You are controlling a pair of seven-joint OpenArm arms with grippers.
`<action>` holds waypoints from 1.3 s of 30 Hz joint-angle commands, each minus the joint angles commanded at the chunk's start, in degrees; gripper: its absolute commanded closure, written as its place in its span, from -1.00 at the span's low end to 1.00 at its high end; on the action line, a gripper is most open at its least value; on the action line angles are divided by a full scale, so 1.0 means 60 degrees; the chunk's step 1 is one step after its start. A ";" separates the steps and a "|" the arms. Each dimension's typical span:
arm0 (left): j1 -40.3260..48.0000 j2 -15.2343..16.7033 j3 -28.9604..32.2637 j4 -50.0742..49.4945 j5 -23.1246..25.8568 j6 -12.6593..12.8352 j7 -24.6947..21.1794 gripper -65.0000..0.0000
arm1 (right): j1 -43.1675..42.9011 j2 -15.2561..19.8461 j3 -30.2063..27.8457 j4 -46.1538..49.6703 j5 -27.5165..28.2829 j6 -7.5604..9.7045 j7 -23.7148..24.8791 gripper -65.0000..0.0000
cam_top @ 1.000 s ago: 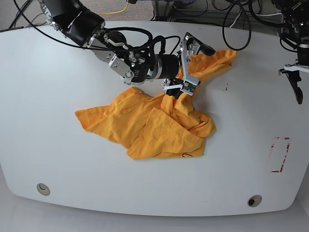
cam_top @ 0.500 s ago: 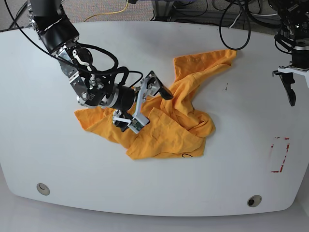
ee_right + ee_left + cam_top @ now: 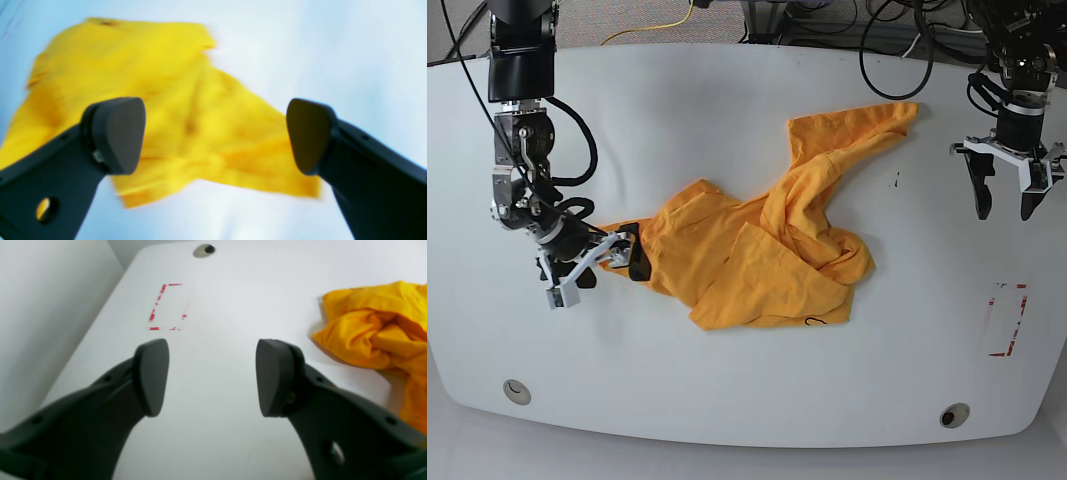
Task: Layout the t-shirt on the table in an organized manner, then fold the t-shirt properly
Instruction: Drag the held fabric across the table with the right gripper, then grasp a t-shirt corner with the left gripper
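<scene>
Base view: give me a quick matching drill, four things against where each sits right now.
Things:
1. t-shirt
2. red-marked rectangle
3. right gripper
4. left gripper

Places:
A. open, at the shirt's left tip
B. open, above bare table at the right, apart from the shirt
C. crumpled mid-table
D. near the right table edge

Pairs: 1-C, 2-D, 3-A, 4-B
</scene>
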 joint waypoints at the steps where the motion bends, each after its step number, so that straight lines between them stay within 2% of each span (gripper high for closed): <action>1: 0.0000 0.0029 0.0015 0.0000 -0.0073 0.0000 0.0000 -0.18 | -0.0015 -0.0044 0.0293 -0.0147 0.0000 0.0117 -0.0015 -1.00; 6: 0.0029 0.0103 0.0044 -0.0015 -0.0381 0.0000 0.0044 -0.18 | -0.0190 -0.0278 0.1817 -0.1275 0.0000 0.0835 -0.0381 -1.00; 8: 0.0029 0.0103 0.0044 -0.0044 -0.0396 0.0000 0.0205 -0.18 | -0.0205 -0.0308 0.2198 -0.1685 0.0000 0.1187 -0.0454 -1.00; 10: 0.0029 0.0103 0.0059 -0.0044 -0.0513 0.0000 0.0352 -0.18 | -0.0220 -0.0308 0.2300 -0.1963 0.0000 0.1377 -0.0469 -1.00; 16: 0.0029 0.0088 0.0059 -0.0059 -0.0645 0.0000 0.0454 -0.18 | -0.0278 -0.0308 0.2344 -0.2549 0.0000 0.1626 -0.0469 -1.00; 20: 0.0029 0.0073 0.0059 -0.0059 -0.0645 0.0000 0.0454 -0.18 | -0.0278 -0.0484 0.2359 -0.3136 0.0000 0.1905 -0.0469 -1.00; 22: 0.0029 0.0059 0.0059 -0.0059 -0.0645 0.0000 0.0454 -0.18 | -0.0264 -0.0586 0.2432 -0.3267 0.0000 0.1993 -0.0469 -1.00; 28: 0.0029 0.0088 0.0059 -0.0059 -0.0645 0.0000 0.0469 -0.18 | -0.0205 -0.0864 0.2432 -0.3311 0.0000 0.1993 -0.0469 -1.00; 33: 0.0029 0.0088 0.0059 -0.0059 -0.0659 0.0000 0.0864 -0.18 | 0.0059 -0.1143 0.2388 -0.3341 -0.0029 0.1978 -0.0469 -1.00; 39: 0.0029 0.0088 0.0059 -0.0059 -0.0659 0.0000 0.1011 -0.18 | 0.0161 -0.1319 0.2388 -0.3341 -0.0044 0.1949 -0.0454 -0.74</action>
